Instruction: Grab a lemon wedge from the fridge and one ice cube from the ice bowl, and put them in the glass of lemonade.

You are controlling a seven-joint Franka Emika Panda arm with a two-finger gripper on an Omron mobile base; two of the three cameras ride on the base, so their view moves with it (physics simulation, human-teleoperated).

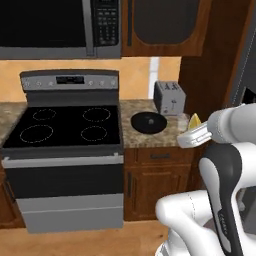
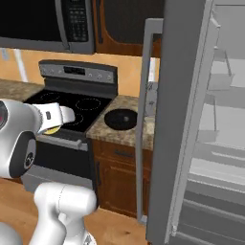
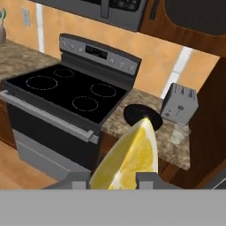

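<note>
My gripper (image 3: 112,178) is shut on the lemon wedge (image 3: 128,159), a bright yellow piece that fills the lower middle of the hand view. From the left base view the wedge (image 1: 194,120) pokes up above the hand, over the counter's right end. The ice bowl (image 1: 148,122) (image 3: 142,115) is a black dish on the counter between stove and toaster; the ice cube cannot be made out in it. The glass of lemonade (image 3: 178,134) stands in front of the toaster. The fridge (image 2: 177,119) stands with its door swung open and its shelves showing.
A grey toaster (image 1: 169,97) sits at the back of the granite counter (image 1: 132,137). A black stove (image 1: 65,125) lies left of it, with a microwave (image 1: 60,25) above. The open fridge door blocks the right side.
</note>
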